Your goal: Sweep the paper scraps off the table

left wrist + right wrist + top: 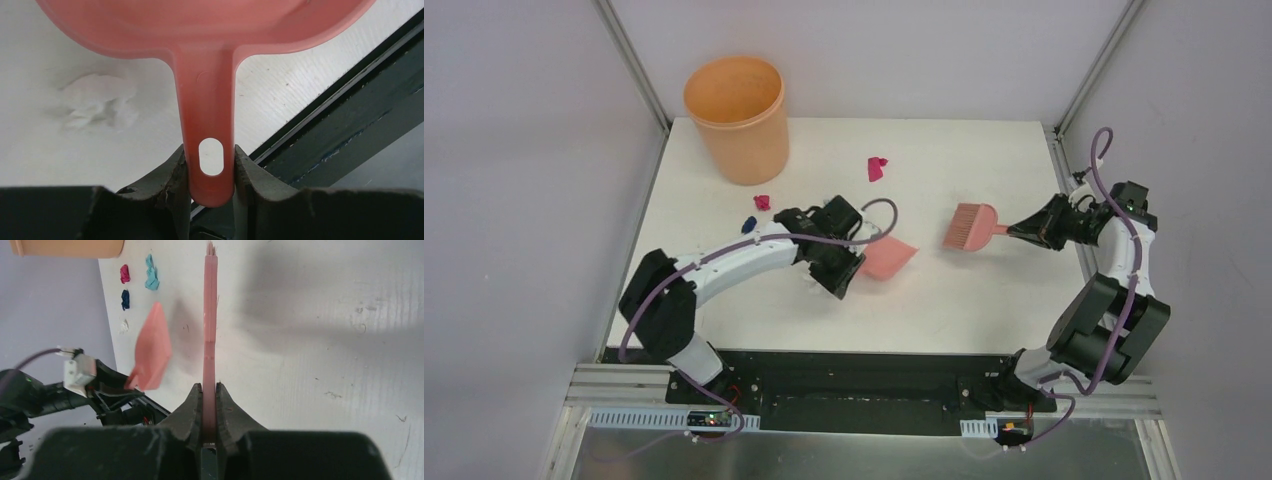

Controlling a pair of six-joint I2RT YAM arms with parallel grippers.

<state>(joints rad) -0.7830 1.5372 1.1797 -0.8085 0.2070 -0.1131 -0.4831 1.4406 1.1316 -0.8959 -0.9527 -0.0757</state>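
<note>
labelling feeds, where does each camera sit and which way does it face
Top external: above and behind, looking down on the table; left arm and right arm show.
Left wrist: on that arm, facing along the dustpan; left tool clamps its handle.
Right wrist: on its arm, facing along the brush; right tool grips it.
All three show the dustpan.

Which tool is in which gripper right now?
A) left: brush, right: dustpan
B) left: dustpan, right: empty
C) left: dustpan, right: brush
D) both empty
C: the left gripper is clamped on the handle of the dustpan in its own wrist view, and the right gripper is pinched on the handle of the brush.
</note>
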